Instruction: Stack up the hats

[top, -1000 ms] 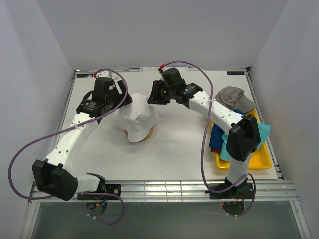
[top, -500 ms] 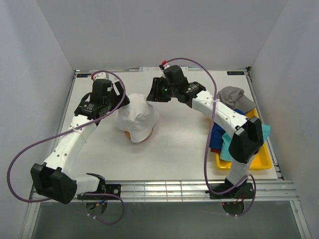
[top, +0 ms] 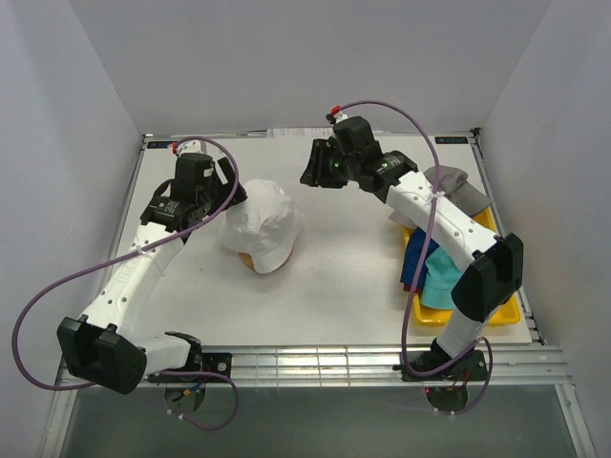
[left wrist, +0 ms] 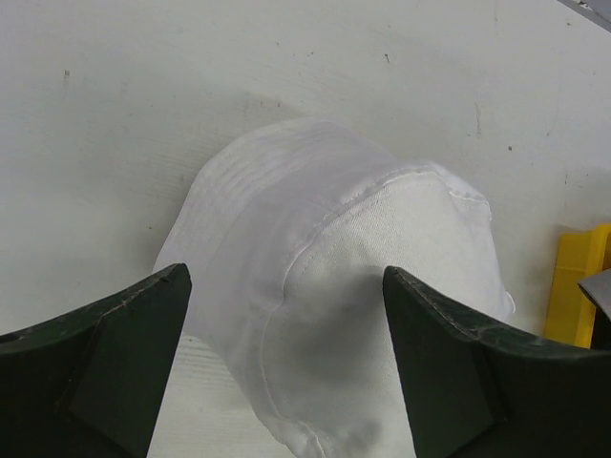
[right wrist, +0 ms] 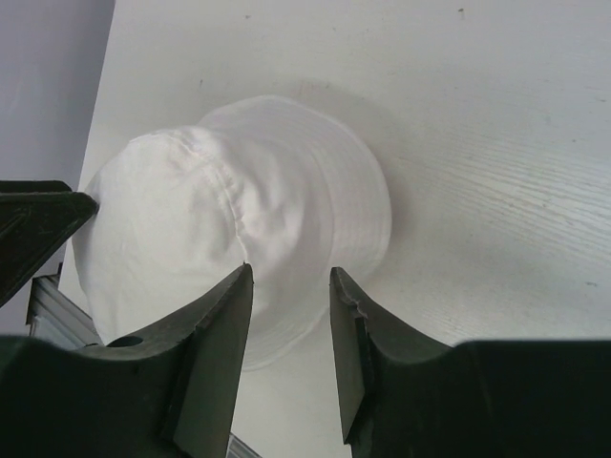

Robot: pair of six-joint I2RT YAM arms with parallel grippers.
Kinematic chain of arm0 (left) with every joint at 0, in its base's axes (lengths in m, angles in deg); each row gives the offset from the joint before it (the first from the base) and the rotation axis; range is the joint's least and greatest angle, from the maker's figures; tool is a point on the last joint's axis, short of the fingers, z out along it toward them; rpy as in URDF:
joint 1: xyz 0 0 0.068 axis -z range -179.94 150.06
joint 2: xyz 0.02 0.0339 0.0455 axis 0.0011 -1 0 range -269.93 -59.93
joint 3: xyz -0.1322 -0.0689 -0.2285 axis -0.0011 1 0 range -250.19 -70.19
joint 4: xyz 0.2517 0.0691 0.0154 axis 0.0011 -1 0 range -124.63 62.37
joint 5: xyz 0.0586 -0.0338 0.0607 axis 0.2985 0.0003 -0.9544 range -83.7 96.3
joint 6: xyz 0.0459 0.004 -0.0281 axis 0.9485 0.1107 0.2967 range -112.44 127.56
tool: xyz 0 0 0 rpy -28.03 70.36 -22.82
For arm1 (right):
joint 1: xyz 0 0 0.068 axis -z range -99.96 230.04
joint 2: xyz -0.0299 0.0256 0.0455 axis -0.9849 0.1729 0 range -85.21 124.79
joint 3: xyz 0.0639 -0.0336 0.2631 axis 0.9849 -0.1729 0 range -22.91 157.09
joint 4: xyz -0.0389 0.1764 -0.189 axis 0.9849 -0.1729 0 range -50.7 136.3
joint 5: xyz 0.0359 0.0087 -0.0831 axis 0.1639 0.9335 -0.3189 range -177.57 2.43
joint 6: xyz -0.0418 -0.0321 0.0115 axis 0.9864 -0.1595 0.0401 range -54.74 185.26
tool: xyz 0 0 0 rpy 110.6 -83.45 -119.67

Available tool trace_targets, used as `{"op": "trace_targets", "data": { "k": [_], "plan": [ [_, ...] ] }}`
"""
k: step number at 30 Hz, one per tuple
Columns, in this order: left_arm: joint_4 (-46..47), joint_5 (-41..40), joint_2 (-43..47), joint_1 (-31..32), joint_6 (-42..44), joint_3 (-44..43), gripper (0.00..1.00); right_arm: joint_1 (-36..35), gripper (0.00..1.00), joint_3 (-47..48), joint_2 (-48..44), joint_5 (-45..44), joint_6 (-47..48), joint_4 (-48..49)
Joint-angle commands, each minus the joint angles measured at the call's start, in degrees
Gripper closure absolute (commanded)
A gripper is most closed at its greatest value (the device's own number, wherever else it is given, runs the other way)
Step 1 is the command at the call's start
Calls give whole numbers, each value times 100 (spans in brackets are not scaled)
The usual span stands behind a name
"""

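My left claw (left wrist: 284,281) is spread wide and empty, its fingers framing the white fabric bucket hat (left wrist: 334,277); I cannot tell whether they touch it. My right claw (right wrist: 289,277) is parted only narrowly, holds nothing and hangs above the same hat. That hat sits, brim drooping, on a round-topped wooden stand (top: 255,260) mid-surface (top: 334,277). Grey (top: 447,181), teal (top: 441,286) and navy (top: 421,253) fabric hats lie heaped on the flat yellow tray (top: 482,320), partly beneath my right arm.
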State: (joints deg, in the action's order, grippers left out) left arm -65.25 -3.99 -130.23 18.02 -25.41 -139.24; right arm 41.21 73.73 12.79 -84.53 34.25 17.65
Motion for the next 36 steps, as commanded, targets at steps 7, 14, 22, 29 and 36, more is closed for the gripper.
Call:
{"op": "trace_targets", "data": {
  "k": [7,14,22,29,36],
  "plan": [
    [-61,220,-27,-20,195,-591,8,569,56,-487,-1027,-1139,323,-1168],
    [361,1106,-229,-20,-130,-1338,8,1385,56,-1735,-2450,-2194,218,-1995],
    [677,1915,-282,-20,-306,-1681,8,2361,61,-3395,-3910,-2633,-107,-2646],
    [809,2294,-370,-20,-350,-1646,8,3469,62,-3679,-3833,-2476,41,-2366],
    [801,2303,-344,-20,-254,-1637,8,3813,60,-3731,-3226,-2291,103,-1899]
  ]
}}
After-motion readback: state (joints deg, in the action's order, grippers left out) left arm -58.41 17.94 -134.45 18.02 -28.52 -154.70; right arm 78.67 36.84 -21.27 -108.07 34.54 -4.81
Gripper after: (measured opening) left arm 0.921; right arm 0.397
